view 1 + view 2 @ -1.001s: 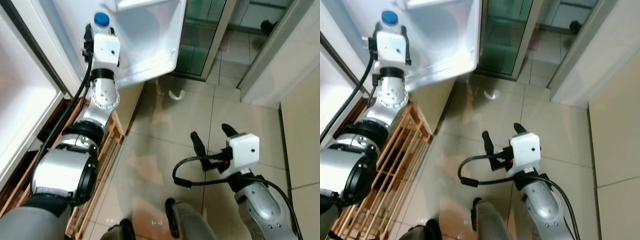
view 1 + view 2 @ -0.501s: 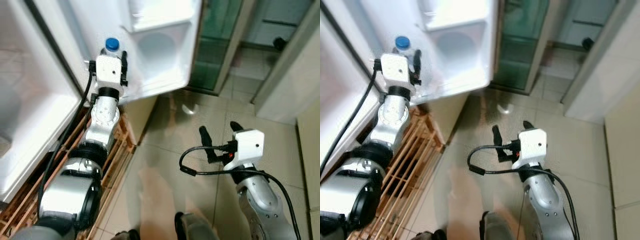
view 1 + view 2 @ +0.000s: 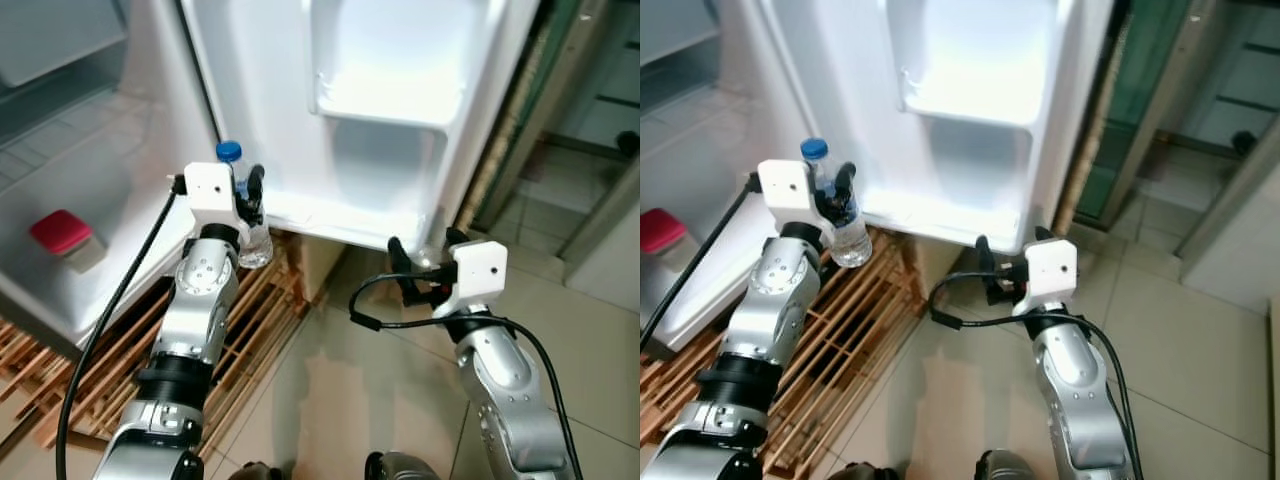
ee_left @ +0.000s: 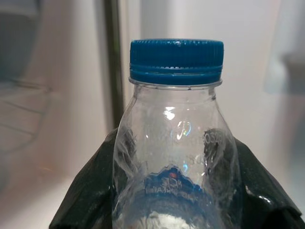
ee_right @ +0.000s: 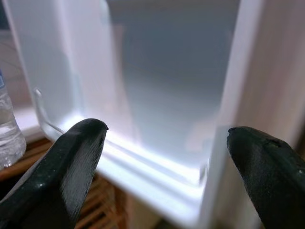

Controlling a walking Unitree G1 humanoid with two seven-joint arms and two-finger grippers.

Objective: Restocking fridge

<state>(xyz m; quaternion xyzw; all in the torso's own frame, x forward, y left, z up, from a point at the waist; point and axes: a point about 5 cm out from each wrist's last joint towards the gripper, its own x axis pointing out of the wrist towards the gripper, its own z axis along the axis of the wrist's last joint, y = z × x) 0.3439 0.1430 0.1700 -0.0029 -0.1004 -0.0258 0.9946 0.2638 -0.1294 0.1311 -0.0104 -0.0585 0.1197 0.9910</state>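
I stand in a home kitchen: an open white fridge at eleven o'clock, its door shelves at twelve, beige floor tiles at three.

Left arm raised forward, its end effector clamped with fingers level; right arm bent, right end effector spread wide

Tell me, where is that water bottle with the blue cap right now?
The water bottle is clamped in the left gripper, held upright on the robot's left, just in front of the open fridge door near its bottom shelf, above the wooden pallet.
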